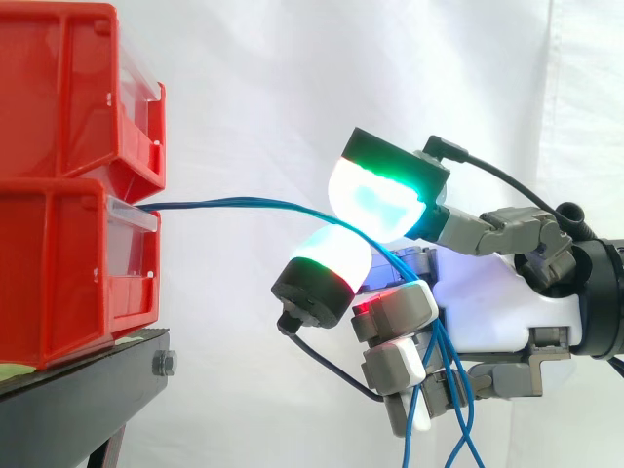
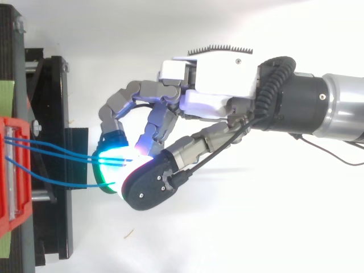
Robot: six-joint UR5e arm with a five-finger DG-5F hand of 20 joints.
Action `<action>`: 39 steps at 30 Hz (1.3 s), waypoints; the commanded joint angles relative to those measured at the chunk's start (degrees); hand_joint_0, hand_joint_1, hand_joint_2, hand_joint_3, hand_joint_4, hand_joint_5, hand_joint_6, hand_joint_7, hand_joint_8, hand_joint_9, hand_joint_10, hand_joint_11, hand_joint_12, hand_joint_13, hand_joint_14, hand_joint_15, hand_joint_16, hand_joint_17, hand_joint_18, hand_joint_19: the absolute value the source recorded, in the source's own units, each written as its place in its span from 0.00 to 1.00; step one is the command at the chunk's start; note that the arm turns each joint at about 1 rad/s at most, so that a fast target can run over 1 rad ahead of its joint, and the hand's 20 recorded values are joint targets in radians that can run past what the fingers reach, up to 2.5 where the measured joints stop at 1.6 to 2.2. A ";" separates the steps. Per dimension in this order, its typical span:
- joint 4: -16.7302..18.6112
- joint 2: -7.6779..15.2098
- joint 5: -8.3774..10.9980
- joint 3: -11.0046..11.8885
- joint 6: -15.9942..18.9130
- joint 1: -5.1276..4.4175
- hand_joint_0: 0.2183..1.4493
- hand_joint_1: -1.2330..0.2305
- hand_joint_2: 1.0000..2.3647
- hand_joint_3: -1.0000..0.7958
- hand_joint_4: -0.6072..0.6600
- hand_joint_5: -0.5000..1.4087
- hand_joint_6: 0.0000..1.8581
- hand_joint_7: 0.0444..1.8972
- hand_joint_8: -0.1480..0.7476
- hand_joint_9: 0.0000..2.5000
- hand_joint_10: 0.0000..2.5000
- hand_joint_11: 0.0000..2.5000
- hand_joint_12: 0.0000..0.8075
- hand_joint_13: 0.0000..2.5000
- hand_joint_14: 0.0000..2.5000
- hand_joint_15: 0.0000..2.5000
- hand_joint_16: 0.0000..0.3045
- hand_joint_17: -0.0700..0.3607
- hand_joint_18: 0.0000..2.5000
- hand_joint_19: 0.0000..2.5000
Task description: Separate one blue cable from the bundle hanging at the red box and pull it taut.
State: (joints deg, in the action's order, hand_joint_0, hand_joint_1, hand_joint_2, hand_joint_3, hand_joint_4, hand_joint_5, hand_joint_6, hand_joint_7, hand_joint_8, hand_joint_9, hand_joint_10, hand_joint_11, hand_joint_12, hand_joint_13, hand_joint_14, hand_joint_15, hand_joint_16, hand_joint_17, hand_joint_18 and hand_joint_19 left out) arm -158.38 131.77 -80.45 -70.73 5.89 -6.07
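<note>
Several thin blue cables (image 1: 244, 203) leave the front of the lower red box (image 1: 58, 273) and run almost level, slightly arched, to my hand (image 1: 487, 312). They pass between a green-cyan glowing pad (image 1: 375, 195) above and a white glowing pad (image 1: 331, 258) below. Their loose ends hang down behind the curled fingers (image 1: 444, 385). From above, two cables (image 2: 62, 152) lie close together and a third (image 2: 62, 183) runs apart from them, nearer the view's bottom. All of them pass between the fingertips of the hand (image 2: 216, 85), which is shut on them.
Two red boxes are stacked (image 1: 68, 97) on a black stand (image 1: 78, 400) at the left. From above, the red box (image 2: 8, 170) sits at the left edge beside the stand's black frame (image 2: 51, 114). A white curtain is behind.
</note>
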 commanded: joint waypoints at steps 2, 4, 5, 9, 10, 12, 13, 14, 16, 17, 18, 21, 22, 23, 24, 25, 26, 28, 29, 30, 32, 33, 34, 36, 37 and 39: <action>0.00 -0.02 -0.14 -0.03 0.00 0.00 0.44 0.19 0.00 0.28 0.44 0.17 0.50 0.61 0.51 0.48 0.01 0.47 0.39 0.48 0.01 0.29 0.11 0.34 0.41 0.22; 0.00 -0.02 -0.06 -0.03 -0.09 0.00 0.43 0.19 0.00 0.28 0.46 0.18 0.50 0.61 0.51 0.48 0.01 0.47 0.39 0.48 0.01 0.29 0.11 0.34 0.41 0.22; 0.00 -0.02 -0.06 -0.03 0.00 0.00 0.42 0.19 0.00 0.28 0.46 0.18 0.50 0.61 0.51 0.48 0.01 0.48 0.39 0.48 0.01 0.29 0.11 0.34 0.41 0.23; 0.00 -0.02 0.03 -0.03 0.00 0.00 0.37 0.19 0.00 0.28 0.47 0.18 0.50 0.60 0.52 0.48 0.01 0.48 0.40 0.48 0.01 0.29 0.12 0.35 0.41 0.23; 0.00 -0.02 0.03 -0.03 0.00 0.00 0.35 0.18 0.00 0.28 0.48 0.18 0.50 0.58 0.51 0.49 0.01 0.47 0.39 0.48 0.01 0.29 0.12 0.35 0.41 0.23; 0.00 -0.02 0.03 -0.03 -0.09 0.00 0.32 0.18 0.00 0.28 0.48 0.18 0.50 0.58 0.51 0.49 0.01 0.47 0.40 0.47 0.01 0.29 0.12 0.35 0.41 0.23; 0.00 -0.02 0.03 -0.03 0.00 0.00 0.29 0.17 0.00 0.28 0.49 0.18 0.50 0.57 0.52 0.49 0.01 0.48 0.40 0.47 0.01 0.29 0.12 0.36 0.40 0.23; 0.00 -0.02 0.03 -0.03 -0.09 0.00 0.27 0.15 0.00 0.28 0.49 0.18 0.49 0.59 0.52 0.48 0.01 0.47 0.41 0.45 0.01 0.29 0.13 0.37 0.40 0.23; 0.00 -0.02 0.03 -0.03 -0.09 0.00 0.24 0.14 0.00 0.28 0.50 0.18 0.49 0.58 0.52 0.46 0.01 0.46 0.42 0.44 0.01 0.28 0.14 0.38 0.39 0.22; 0.00 -0.02 0.03 -0.03 -0.09 0.00 0.24 0.14 0.00 0.28 0.50 0.18 0.49 0.58 0.52 0.46 0.01 0.47 0.43 0.43 0.01 0.28 0.14 0.38 0.39 0.22; 0.00 -0.02 0.03 -0.03 0.00 0.00 0.23 0.13 0.00 0.28 0.51 0.18 0.49 0.57 0.52 0.46 0.01 0.46 0.43 0.42 0.01 0.28 0.14 0.39 0.39 0.22; 0.00 -0.02 0.03 -0.03 -0.09 0.00 0.19 0.17 0.00 0.28 0.53 0.18 0.49 0.54 0.53 0.46 0.01 0.46 0.46 0.43 0.01 0.28 0.16 0.41 0.40 0.22; 0.00 -0.02 0.03 -0.03 -0.17 0.00 0.19 0.20 0.00 0.28 0.54 0.18 0.49 0.53 0.54 0.46 0.01 0.45 0.46 0.43 0.01 0.27 0.16 0.41 0.40 0.22; 0.00 -0.02 0.03 -0.03 -0.17 0.00 0.19 0.34 0.00 0.28 0.56 0.18 0.48 0.51 0.55 0.46 0.01 0.44 0.47 0.43 0.01 0.27 0.16 0.42 0.40 0.23; 0.00 -0.02 0.03 -0.03 -0.17 0.00 0.19 0.36 0.00 0.28 0.56 0.18 0.48 0.50 0.55 0.46 0.01 0.44 0.47 0.43 0.01 0.27 0.16 0.41 0.40 0.23; 0.00 -0.02 0.03 -0.03 -0.17 0.00 0.21 0.40 0.00 0.28 0.55 0.18 0.47 0.51 0.54 0.47 0.01 0.44 0.46 0.43 0.01 0.27 0.15 0.41 0.39 0.24; 0.00 -0.02 0.03 0.06 -0.17 0.00 0.22 0.42 0.00 0.28 0.56 0.18 0.46 0.51 0.54 0.47 0.01 0.43 0.45 0.43 0.01 0.28 0.15 0.40 0.39 0.24; 0.00 -0.02 0.03 -0.03 -0.17 0.00 0.29 0.48 0.00 0.28 0.55 0.18 0.45 0.54 0.51 0.46 0.01 0.44 0.43 0.42 0.01 0.28 0.14 0.38 0.37 0.26; 0.00 -0.02 0.03 -0.03 -0.17 0.00 0.30 0.48 0.00 0.28 0.54 0.18 0.45 0.55 0.51 0.46 0.01 0.44 0.43 0.42 0.01 0.28 0.14 0.38 0.37 0.27; 0.00 -0.02 0.03 0.06 -0.17 0.00 0.31 0.47 0.00 0.28 0.54 0.18 0.45 0.56 0.50 0.46 0.01 0.43 0.42 0.42 0.01 0.29 0.14 0.38 0.36 0.27; 0.00 -0.02 0.03 -0.03 -0.17 0.00 0.31 0.43 0.00 0.34 0.53 0.18 0.45 0.57 0.51 0.46 0.01 0.43 0.44 0.42 0.01 0.28 0.14 0.39 0.37 0.27; 0.00 -0.02 0.03 -0.03 -0.17 0.00 0.31 0.43 0.01 0.35 0.53 0.18 0.45 0.56 0.52 0.46 0.01 0.44 0.44 0.42 0.01 0.28 0.15 0.40 0.37 0.26; 0.00 -0.02 0.03 -0.03 -0.09 0.00 0.31 0.41 0.01 0.36 0.54 0.18 0.46 0.56 0.53 0.46 0.01 0.43 0.45 0.42 0.01 0.28 0.15 0.41 0.38 0.26; 0.00 -0.02 0.03 -0.03 -0.17 0.00 0.31 0.39 0.01 0.38 0.55 0.18 0.46 0.54 0.54 0.46 0.01 0.44 0.46 0.42 0.01 0.28 0.16 0.42 0.38 0.25; 0.00 -0.02 0.03 0.06 -0.17 0.00 0.30 0.39 0.01 0.38 0.55 0.18 0.47 0.54 0.54 0.46 0.01 0.43 0.46 0.42 0.01 0.28 0.16 0.42 0.38 0.25; 0.00 -0.02 0.03 -0.03 -0.17 0.00 0.30 0.37 0.01 0.38 0.55 0.17 0.47 0.54 0.54 0.45 0.01 0.43 0.46 0.42 0.01 0.28 0.16 0.42 0.38 0.25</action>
State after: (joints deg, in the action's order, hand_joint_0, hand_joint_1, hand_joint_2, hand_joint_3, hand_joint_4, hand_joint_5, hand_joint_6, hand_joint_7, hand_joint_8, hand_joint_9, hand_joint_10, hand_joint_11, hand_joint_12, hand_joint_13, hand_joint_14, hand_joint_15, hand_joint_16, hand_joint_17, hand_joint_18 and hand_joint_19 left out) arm -158.38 131.75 -80.42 -70.74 5.72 -6.06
